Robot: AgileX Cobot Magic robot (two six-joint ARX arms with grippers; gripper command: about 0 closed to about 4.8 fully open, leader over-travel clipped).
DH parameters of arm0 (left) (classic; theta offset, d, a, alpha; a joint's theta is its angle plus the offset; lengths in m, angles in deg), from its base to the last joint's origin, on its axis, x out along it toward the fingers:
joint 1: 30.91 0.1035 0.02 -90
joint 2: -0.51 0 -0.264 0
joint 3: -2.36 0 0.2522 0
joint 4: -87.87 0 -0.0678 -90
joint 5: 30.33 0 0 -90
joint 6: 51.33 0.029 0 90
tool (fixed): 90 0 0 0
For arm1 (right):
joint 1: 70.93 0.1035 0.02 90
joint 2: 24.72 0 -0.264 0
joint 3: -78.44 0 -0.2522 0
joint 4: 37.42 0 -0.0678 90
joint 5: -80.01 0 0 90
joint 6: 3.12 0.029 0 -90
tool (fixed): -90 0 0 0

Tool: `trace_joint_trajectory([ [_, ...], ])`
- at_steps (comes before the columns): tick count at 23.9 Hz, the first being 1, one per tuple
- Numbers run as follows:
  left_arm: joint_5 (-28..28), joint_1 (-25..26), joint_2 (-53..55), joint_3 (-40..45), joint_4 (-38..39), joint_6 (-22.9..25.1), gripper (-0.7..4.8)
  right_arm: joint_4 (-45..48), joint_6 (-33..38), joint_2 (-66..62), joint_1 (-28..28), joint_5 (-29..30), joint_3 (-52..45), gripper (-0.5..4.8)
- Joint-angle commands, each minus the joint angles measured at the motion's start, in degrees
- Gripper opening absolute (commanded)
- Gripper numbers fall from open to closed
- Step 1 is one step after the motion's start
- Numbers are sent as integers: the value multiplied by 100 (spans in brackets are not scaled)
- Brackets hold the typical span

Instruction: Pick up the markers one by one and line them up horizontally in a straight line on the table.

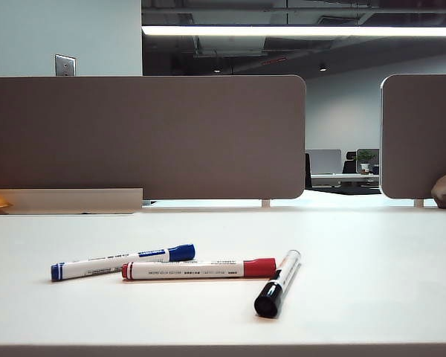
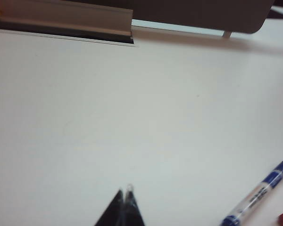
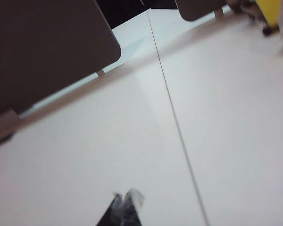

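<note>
Three slim white-barrelled markers with small printed text lie on the white tabletop (image 1: pixel 342 238), toward its near edge in the exterior view. The blue marker (image 1: pixel 123 262) sits leftmost, slightly slanted, its blue cap pointing right and a blue band at its other end. Just beside it, its left end against the middle of the blue marker's barrel, the red marker (image 1: pixel 199 268) lies almost level, red cap to the right. The black marker (image 1: pixel 277 283) lies at an angle to the right of the red cap, close to it, its black cap pointing toward the near edge. None is lined up with the others. The left end effector (image 2: pixel 125 197) hangs over bare tabletop with its jaws pressed together and nothing between them; the blue marker shows off to one side of it, well apart. The right end effector (image 3: pixel 126 200) is likewise closed and empty, above bare tabletop to the left of a thin seam (image 3: pixel 174 122) in the surface. Grey-brown divider panels (image 1: pixel 145 134) stand along the far edge.
</note>
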Motion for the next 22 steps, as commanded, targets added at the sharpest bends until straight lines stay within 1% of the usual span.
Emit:
trace_joint_trajectory([
  [1,-48,7,4,-256,-175,-485,-5,107,1314,-9,2,254,-17,-1],
  [5,-68,7,4,-382,-487,-914,-5,367,1335,-9,2,955,-17,-1],
  [6,-136,7,4,-393,-490,-960,-5,413,1322,-9,2,1001,-17,-1],
  [7,-498,7,4,-468,-428,-1088,-6,498,1327,-9,2,1163,-17,-1],
  [8,-734,7,4,-518,-391,-1224,-6,577,1325,-9,2,1405,-17,-1],
  [9,-1287,7,4,-623,-376,-1351,-5,708,1325,-9,2,1919,-17,-2],
  [10,-1502,7,4,-673,-374,-1349,-6,772,1327,-9,2,2229,-17,-1],
  [11,-1803,7,4,-802,-367,-1263,-5,857,1327,-9,2,2662,-13,-1],
  [12,-1829,7,4,-896,-356,-1172,-6,920,1335,-9,2,2841,9,-2],
  [13,-1818,7,4,-999,-326,-1045,-6,907,1335,-9,2,2874,70,-2],
  [14,-1666,9,4,-1285,-195,-514,-6,892,1276,-9,4,2852,289,-2],
  [15,-1556,9,4,-1443,-68,-236,-6,890,1158,-9,-2,2830,417,-2],
  [16,-1198,9,4,-1845,356,284,-6,839,745,-9,-7,2822,752,-2],
  [19,-610,9,7,-2481,1034,671,-6,485,280,-11,-7,2817,1281,-2],
  [22,-260,9,85,-3150,1707,1091,-6,-295,-212,-74,-7,2846,1810,-2],
])
